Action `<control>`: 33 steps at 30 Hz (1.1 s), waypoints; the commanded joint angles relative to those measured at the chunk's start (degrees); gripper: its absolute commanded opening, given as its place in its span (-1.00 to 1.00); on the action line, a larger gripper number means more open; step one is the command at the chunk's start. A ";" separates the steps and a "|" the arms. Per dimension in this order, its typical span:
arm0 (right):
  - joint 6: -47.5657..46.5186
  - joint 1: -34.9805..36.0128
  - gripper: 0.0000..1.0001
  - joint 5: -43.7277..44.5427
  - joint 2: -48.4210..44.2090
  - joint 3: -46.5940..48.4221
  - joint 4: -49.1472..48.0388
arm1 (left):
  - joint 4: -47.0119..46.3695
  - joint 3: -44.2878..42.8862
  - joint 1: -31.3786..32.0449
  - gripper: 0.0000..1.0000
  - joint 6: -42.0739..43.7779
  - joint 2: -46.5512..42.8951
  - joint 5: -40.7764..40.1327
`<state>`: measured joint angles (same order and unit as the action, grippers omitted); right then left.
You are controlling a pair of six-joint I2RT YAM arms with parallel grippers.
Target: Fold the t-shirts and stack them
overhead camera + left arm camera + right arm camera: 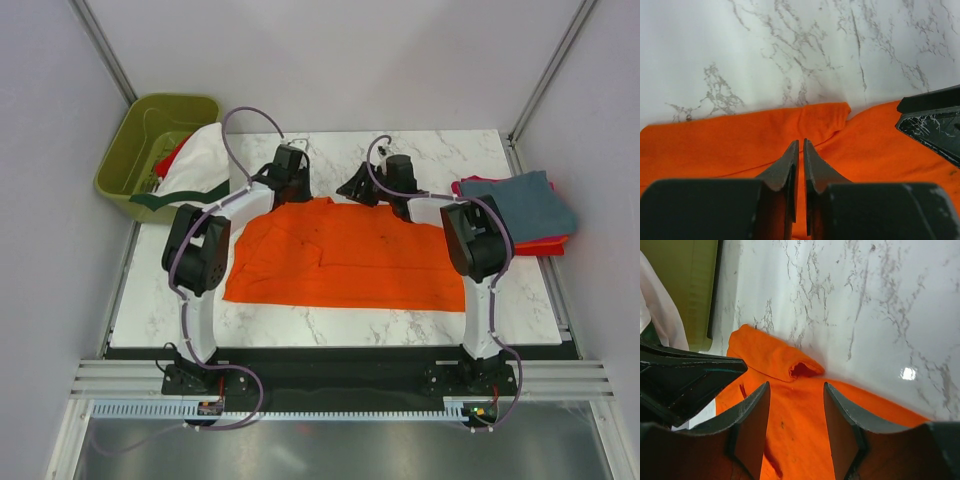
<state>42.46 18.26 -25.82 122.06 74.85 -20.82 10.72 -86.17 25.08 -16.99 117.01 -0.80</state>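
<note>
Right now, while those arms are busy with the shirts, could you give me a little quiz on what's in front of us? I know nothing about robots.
1. True or false: the right claw stands open over the orange t-shirt.
2. Which colour lies on top of the folded stack? A white, B blue-grey, C orange.
3. Where is the white t-shirt with dark green trim?

Key
1. True.
2. B.
3. Spilling out of the olive-green bin, draped over its rim.
</note>
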 commanded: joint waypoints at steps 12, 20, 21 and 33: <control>2.11 4.15 0.13 -0.10 10.65 15.39 9.19 | -1.67 9.08 -2.06 -0.71 -13.94 -7.15 0.53; 3.07 5.03 0.12 -0.72 13.99 18.05 8.51 | 2.37 6.46 -1.97 -0.72 -14.82 -3.37 1.75; 2.90 5.03 0.12 -0.63 13.91 18.40 8.60 | 3.33 5.67 -2.05 -0.72 -15.00 -2.85 1.76; 9.39 5.12 0.00 -7.05 19.80 23.86 3.16 | 5.63 3.82 -3.37 -0.74 -16.14 -0.20 3.00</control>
<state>49.56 22.96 -30.24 140.62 98.00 -15.05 15.79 -79.99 22.33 -31.27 116.77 1.65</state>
